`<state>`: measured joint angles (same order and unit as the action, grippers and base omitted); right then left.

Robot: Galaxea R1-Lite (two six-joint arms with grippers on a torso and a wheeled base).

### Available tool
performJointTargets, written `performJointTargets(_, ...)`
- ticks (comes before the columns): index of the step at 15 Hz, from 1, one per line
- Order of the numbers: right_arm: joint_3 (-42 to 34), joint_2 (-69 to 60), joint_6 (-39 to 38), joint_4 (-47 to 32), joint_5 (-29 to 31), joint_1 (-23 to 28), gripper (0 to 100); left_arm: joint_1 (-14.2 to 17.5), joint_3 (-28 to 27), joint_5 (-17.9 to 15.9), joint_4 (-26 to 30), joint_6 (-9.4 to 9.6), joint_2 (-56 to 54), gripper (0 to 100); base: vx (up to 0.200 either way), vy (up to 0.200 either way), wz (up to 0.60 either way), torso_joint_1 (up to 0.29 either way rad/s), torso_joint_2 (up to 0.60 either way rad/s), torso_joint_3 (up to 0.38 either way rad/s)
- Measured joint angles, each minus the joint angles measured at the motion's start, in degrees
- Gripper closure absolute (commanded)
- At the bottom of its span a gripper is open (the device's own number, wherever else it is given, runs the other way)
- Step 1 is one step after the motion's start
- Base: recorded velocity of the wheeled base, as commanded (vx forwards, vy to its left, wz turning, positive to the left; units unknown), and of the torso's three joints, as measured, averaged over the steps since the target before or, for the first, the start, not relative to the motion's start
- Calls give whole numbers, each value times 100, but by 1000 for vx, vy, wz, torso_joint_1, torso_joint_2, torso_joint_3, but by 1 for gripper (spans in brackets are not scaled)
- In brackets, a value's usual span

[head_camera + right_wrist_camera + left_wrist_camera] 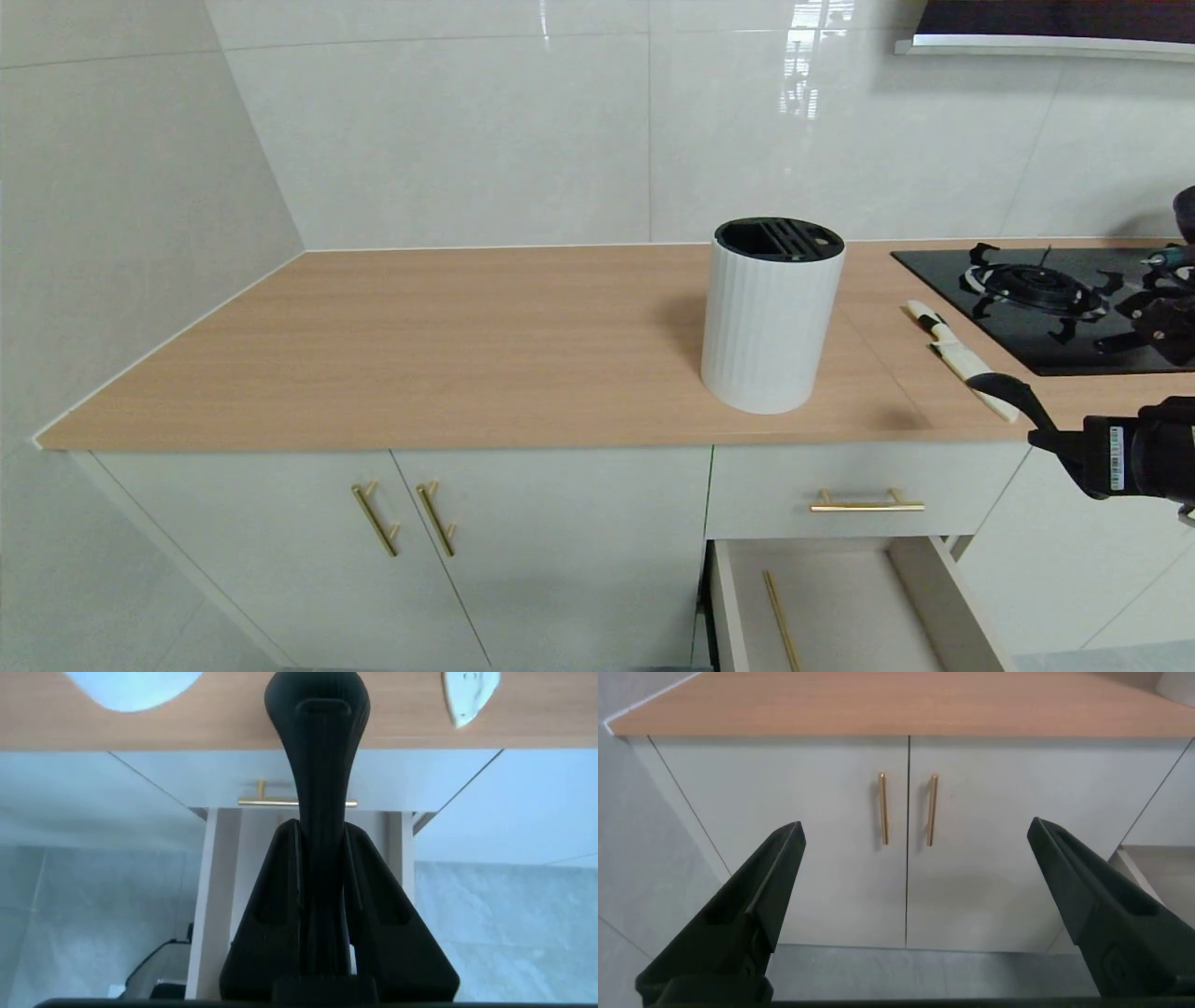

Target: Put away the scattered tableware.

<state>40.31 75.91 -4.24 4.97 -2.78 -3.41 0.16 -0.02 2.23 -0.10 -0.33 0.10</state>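
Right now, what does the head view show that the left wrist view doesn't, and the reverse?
Head view, not left wrist: the white ribbed holder, a knife beside it, the stove and the shut right gripper. Left wrist, not head: the open left gripper. Both: the wooden countertop and the double cabinet doors with gold handles.

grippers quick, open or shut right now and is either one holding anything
Left gripper: open, holding nothing.
Right gripper: closed, holding a black utensil.

Wooden countertop (420,345), black gas hob (1036,299), brass-handled cabinet doors (523,551), perhaps a hood (1046,23) above
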Motion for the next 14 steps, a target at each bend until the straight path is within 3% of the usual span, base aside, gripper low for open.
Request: performJointTargets(14, -580, -245, 645, 0, -37, -206, 100, 0, 2, -2, 5, 1, 0, 0, 0, 0, 0, -183, 475, 289)
